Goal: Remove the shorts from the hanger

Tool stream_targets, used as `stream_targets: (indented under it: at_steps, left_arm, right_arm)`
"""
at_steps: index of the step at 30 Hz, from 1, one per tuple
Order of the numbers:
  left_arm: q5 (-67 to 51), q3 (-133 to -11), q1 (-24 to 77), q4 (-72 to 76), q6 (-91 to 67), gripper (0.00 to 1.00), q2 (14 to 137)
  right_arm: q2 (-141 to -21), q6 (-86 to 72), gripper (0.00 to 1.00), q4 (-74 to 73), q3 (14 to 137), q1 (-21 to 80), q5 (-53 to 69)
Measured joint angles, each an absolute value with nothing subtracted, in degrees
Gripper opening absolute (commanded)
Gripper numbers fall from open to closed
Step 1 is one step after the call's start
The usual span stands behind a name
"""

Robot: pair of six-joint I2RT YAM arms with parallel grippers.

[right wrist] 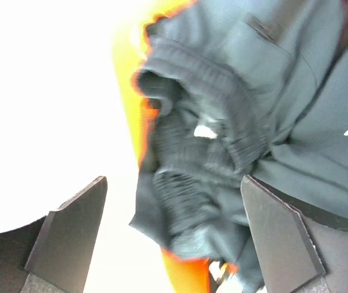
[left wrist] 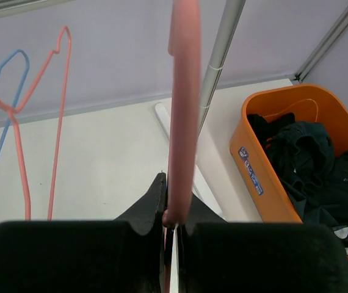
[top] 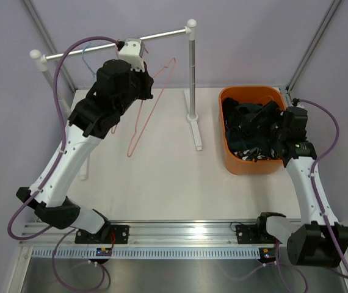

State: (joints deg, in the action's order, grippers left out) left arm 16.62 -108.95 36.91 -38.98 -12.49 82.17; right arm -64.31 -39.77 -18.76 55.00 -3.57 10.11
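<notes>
The shorts lie in a dark, crumpled heap inside the orange bin at the right side of the table. From the right wrist view, a ribbed waistband hangs over the bin's rim. The right gripper hovers just above this heap, its jaws wide apart and holding nothing. Far to the left, near the rod of the rack, the left gripper has its jaws clamped on the pink hanger.
</notes>
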Motion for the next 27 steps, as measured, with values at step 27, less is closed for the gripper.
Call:
stream_targets:
  at_steps: [27]
  left_arm:
    - [7.1,-126.8,26.8,-37.7,-12.2,0.0,103.2]
  right_arm:
    - [-37.9,-35.7,1.0,-34.3,61.6,-3.4,14.7]
